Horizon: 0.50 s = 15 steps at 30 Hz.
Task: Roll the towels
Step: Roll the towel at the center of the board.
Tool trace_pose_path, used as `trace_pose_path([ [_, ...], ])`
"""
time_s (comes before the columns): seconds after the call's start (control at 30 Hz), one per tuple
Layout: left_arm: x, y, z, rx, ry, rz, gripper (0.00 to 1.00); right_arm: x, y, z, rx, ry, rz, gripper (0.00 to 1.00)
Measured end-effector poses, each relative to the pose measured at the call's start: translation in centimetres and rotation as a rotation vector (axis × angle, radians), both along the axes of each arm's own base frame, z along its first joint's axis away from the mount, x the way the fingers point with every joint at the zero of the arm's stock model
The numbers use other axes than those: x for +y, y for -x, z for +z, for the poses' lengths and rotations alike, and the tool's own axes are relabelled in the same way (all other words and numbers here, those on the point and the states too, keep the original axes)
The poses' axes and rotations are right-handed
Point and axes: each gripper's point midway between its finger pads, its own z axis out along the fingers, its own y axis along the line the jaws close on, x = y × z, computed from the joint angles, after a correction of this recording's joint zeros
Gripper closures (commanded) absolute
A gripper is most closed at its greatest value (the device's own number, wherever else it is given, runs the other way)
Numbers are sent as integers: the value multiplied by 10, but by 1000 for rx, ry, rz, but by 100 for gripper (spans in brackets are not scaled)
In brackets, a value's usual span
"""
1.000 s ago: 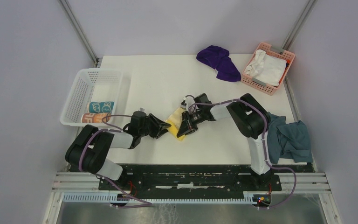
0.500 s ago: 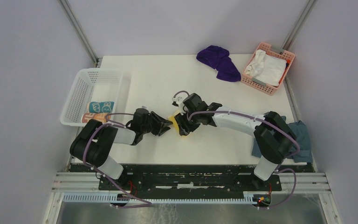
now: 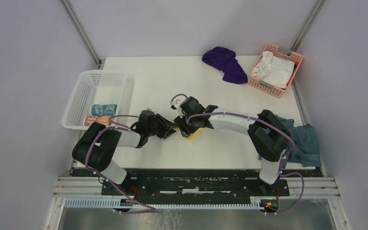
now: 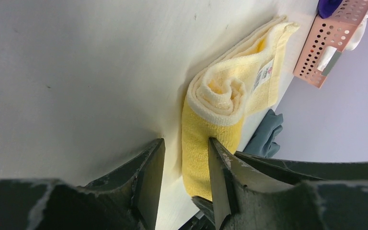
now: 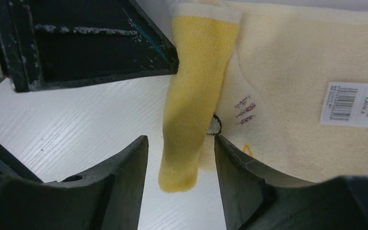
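Top external, L to R: white basket (image 3: 84, 86) at left edge of the surface (image 3: 153, 76). 2 rolled towels lie at its near end: teal towel w/ white faces (image 3: 103, 109), and peach towel (image 3: 97, 120) just in front, side by side. Left hand (image 3: 170, 130) is low on the surface near centre, pointing right. Right hand (image 3: 181, 126) comes in from the right, nearly tip to tip w/ it. Yellow towel (image 3: 194, 134) is at centre, mostly hidden under both hands in this view.

Left wrist: yellow towel partly rolled, spiral end facing cam, flat unrolled part beyond it. Left jaws apart. Roll's near end sits in the gap against one jaw, bare surface showing between it and the other, so not clamped, released.

Right wrist: right jaws spread wide and straddling the roll, w/ a gap on each side, so released, gripping nothing. One left jaw tip touches the roll's side. Flat part w/ label (image 5: 354, 105) lies right of the roll.

Further right: purple towel (image 3: 225, 63) crumpled and unrolled at far edge. Pink basket (image 3: 294, 60) in far-right corner holds white cloth (image 3: 274, 69). Blue-grey cloth (image 3: 304, 141) is bunched at the right edge, near side, beside the right arm.
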Motion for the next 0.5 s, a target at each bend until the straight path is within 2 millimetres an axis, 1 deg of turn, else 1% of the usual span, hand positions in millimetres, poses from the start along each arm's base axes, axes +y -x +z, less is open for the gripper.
trace_pose_path([
  [0.07, 0, 0, 0, -1, -1, 0, 52, 3, 0, -9, 8, 8, 4, 43],
  [0.13, -1, 0, 0, -2, -3, 0, 52, 4, 1, -16, 18, 16, 8, 50],
  [0.2, -1, 0, 0, -2, -3, -1, 52, 5, 2, -22, 31, 19, 11, 62],
  [0.27, -1, 0, 1, -3, -4, -1, 50, 8, 4, -26, 45, 14, 23, 78],
  [0.33, -1, 2, 2, -3, -5, -2, 49, 12, 9, -27, 68, -9, 40, 89],
  [0.4, 1, 5, 3, -2, -10, 3, 47, 19, 13, -24, 97, -49, 59, 94],
  [0.5, 8, 16, 5, 1, -17, 9, 45, 30, 21, -17, 166, -147, 94, 98],
])
